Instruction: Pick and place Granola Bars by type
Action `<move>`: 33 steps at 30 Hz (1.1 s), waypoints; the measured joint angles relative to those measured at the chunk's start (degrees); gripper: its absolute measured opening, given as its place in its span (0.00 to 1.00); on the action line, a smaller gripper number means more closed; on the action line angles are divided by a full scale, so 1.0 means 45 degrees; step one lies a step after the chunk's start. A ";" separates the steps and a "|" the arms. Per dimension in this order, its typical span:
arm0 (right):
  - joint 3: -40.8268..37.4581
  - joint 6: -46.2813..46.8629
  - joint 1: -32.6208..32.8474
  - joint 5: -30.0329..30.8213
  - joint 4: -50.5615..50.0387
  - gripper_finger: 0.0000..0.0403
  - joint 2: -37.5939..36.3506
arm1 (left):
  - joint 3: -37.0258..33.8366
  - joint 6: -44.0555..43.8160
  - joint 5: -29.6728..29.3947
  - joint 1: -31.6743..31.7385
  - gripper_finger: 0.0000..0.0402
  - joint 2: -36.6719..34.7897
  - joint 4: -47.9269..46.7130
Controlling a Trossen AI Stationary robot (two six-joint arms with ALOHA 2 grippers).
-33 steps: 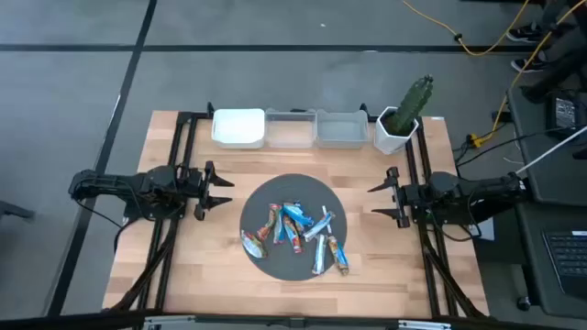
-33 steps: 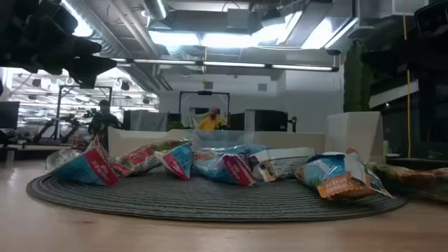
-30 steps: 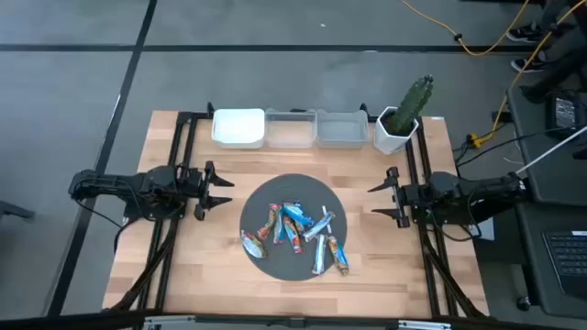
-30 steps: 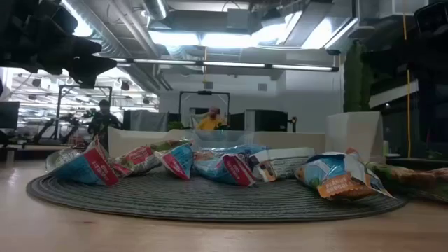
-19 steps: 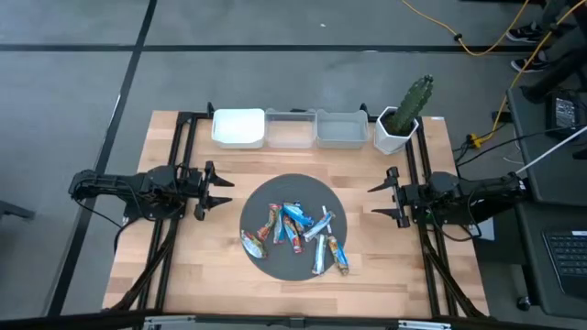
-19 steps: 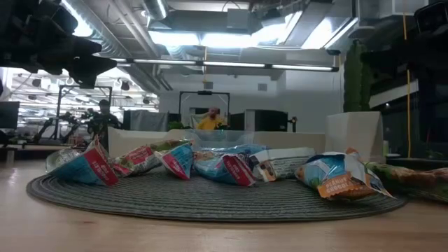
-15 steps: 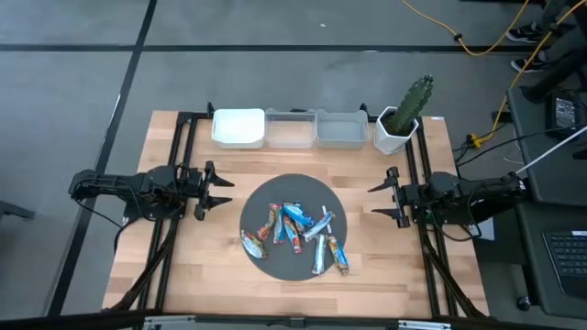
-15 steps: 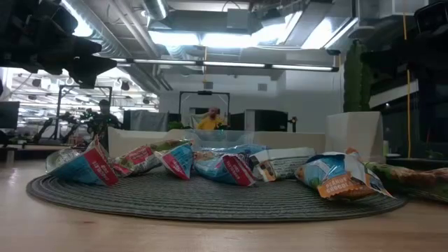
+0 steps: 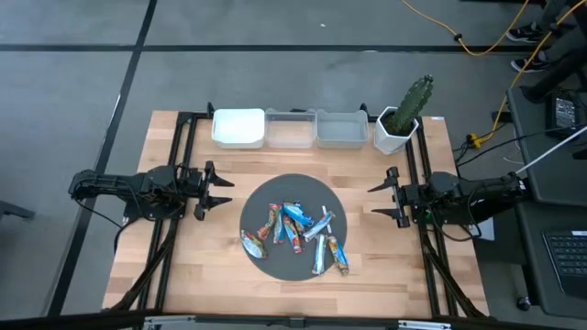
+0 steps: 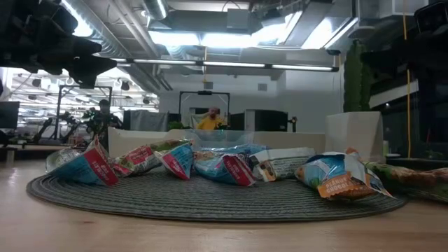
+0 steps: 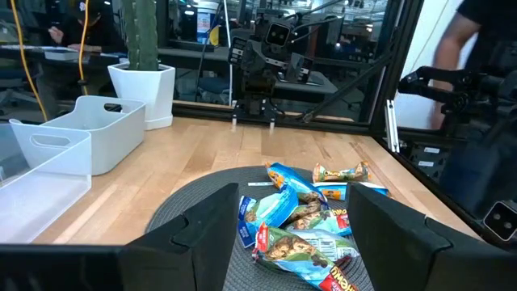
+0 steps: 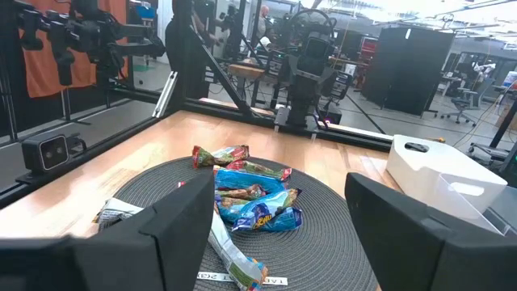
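Several foil-wrapped granola bars (image 9: 298,236), red-brown, blue and silver, lie in a loose pile on a round dark woven mat (image 9: 259,197) in the middle of the table; they also show in the low view (image 10: 224,166), the left wrist view (image 11: 303,218) and the right wrist view (image 12: 246,198). My left gripper (image 9: 220,190) hovers open to the mat's left, fingers pointing at it. My right gripper (image 9: 379,199) hovers open to the mat's right, facing the pile. Neither touches anything.
Along the far edge stand a white bin (image 9: 238,127), two clear bins (image 9: 291,128) (image 9: 341,129) and a white pot with a cactus (image 9: 404,115). Black frame rails (image 9: 174,165) run along both table sides. Bare wood lies in front of and around the mat. A person stands beyond the table (image 11: 477,48).
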 joint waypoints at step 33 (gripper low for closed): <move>-0.0004 0.4332 -0.0015 0.3726 0.0716 0.69 0.0001 | 0.0000 0.0000 -0.0286 0.0000 0.55 0.0002 0.0012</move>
